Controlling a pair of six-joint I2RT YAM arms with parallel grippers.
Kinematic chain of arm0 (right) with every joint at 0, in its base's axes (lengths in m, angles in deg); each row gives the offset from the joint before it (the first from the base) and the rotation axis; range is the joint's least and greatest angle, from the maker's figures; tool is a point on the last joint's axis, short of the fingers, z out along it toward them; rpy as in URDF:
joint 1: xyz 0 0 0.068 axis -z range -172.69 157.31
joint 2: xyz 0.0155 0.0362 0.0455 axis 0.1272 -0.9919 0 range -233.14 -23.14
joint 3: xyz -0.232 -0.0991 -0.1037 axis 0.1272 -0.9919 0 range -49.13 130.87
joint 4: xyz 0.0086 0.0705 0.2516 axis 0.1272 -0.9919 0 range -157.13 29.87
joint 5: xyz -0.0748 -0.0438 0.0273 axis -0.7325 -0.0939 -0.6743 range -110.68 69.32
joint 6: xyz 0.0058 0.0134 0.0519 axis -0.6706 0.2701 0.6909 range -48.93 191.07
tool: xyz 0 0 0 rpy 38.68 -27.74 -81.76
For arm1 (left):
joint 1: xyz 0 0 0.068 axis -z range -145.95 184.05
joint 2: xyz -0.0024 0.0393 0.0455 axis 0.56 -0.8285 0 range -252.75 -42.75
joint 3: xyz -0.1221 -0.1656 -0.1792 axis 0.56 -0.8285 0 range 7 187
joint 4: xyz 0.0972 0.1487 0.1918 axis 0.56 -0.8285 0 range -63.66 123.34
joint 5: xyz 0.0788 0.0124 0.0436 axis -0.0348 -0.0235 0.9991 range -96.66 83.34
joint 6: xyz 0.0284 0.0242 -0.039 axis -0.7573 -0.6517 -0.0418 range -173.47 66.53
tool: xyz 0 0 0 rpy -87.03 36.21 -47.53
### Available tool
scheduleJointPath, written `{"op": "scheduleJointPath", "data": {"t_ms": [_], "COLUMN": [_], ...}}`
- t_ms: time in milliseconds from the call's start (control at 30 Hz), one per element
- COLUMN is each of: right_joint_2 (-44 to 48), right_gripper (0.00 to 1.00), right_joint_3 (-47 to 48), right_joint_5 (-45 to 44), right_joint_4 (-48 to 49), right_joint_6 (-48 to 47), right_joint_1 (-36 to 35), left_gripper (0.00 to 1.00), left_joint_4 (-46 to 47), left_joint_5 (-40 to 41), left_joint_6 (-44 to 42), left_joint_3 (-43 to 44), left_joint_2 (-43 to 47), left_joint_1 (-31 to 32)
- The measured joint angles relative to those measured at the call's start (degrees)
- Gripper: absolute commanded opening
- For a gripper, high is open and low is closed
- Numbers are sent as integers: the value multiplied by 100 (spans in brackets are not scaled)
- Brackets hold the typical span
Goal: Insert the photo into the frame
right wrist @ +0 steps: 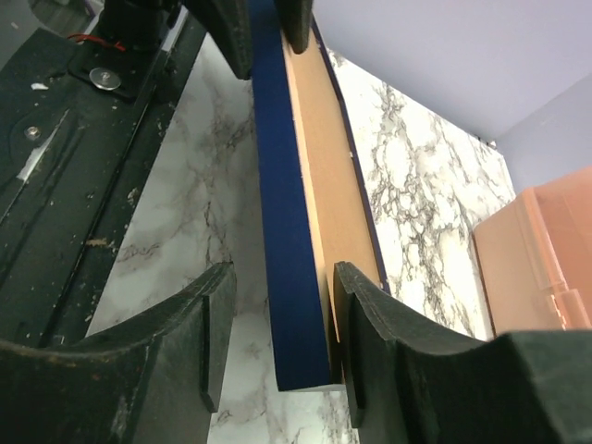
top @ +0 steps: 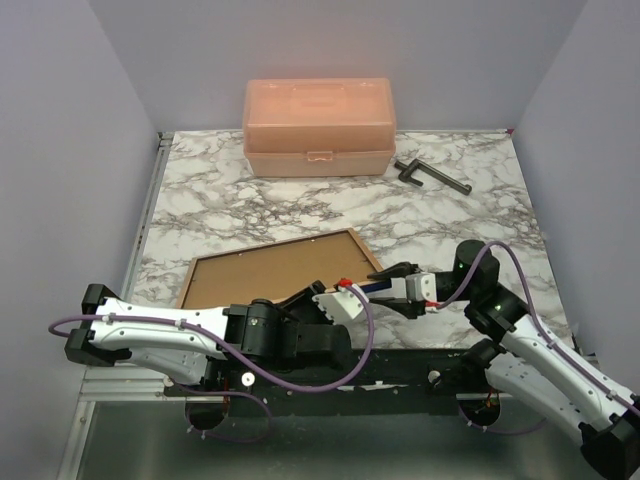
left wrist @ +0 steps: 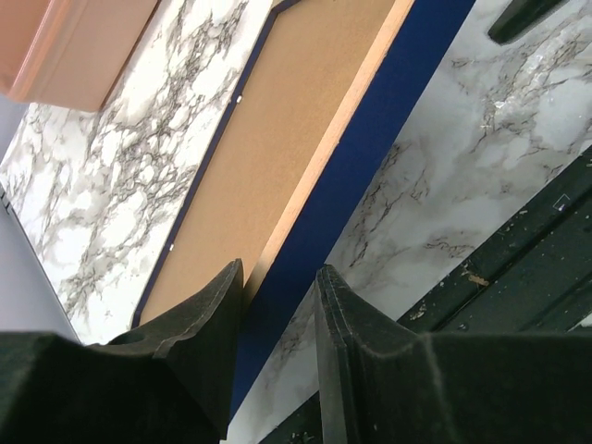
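Note:
The frame (top: 270,270) is held tan back up above the marble table, a brown board inside it. Its navy near edge runs through the left wrist view (left wrist: 370,139) and the right wrist view (right wrist: 287,231). My left gripper (top: 322,293) pinches that near edge at its fingertips (left wrist: 280,268), and its fingers (right wrist: 231,37) show clamped on the edge from the right wrist. My right gripper (top: 392,272) is open (right wrist: 282,273) and straddles the frame's near right corner, one finger against the tan side, the other apart from the navy side. The photo is out of view.
A peach plastic box (top: 318,125) stands at the back middle. A dark L-shaped tool (top: 432,176) lies at the back right. The black base rail (top: 400,365) runs along the near edge. Lilac walls close in the left, back and right.

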Motion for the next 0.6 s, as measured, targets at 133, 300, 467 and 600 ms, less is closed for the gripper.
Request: {"op": "scheduleJointPath", "data": {"t_ms": [133,300,467,600], "right_joint_2": [-240,-505,-656,-660], "right_gripper": [30,16,11,4], "right_joint_3": [26,236,435,520], "right_joint_5": [-66,-52,-4,61], "right_joint_4": [326,308,229,240], "right_joint_6": [149,136,271,507], "right_joint_1": [2,0,0,0], "left_gripper": [0,0,41,73], "left_joint_4": [-20,-127,-131,-85], "left_joint_5": [-52,-35,0,31], "left_joint_6": [2,-42,-59,28], "left_joint_3": [74,107,122,221], "left_joint_2": [-7,39,162,278], "left_joint_1": [0,-26,-37,-37]}}
